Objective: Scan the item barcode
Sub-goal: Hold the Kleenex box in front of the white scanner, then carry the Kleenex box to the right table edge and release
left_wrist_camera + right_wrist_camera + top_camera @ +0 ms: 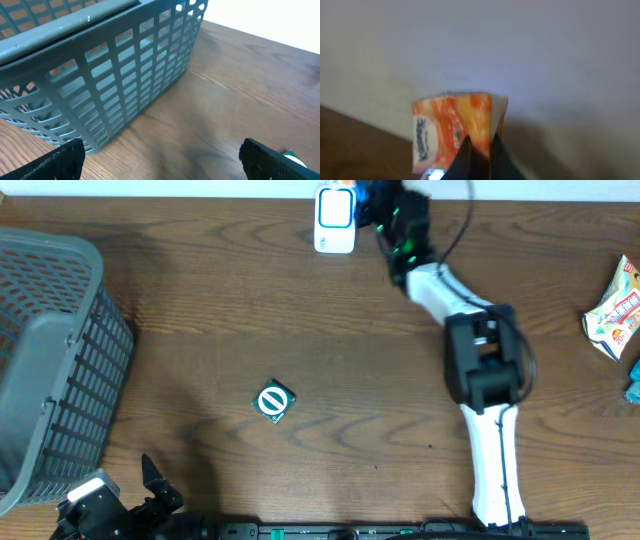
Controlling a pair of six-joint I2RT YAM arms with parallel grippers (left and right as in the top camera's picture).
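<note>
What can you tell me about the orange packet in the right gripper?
The orange packet is a soft-looking pack with a mottled orange and white wrapper and a white label with blue lettering on its left face, too blurred to read. The shut right gripper pinches its lower right edge, holding it roughly upright before a pale wall.

Orange-and-white packet (451, 131), blue lettering on white side panel, blurred; upright, lower edge pinched in closed right end effector (481, 144), held clear of table (300, 330). White scanner (335, 218), pale face, lies at table's far edge.
</note>
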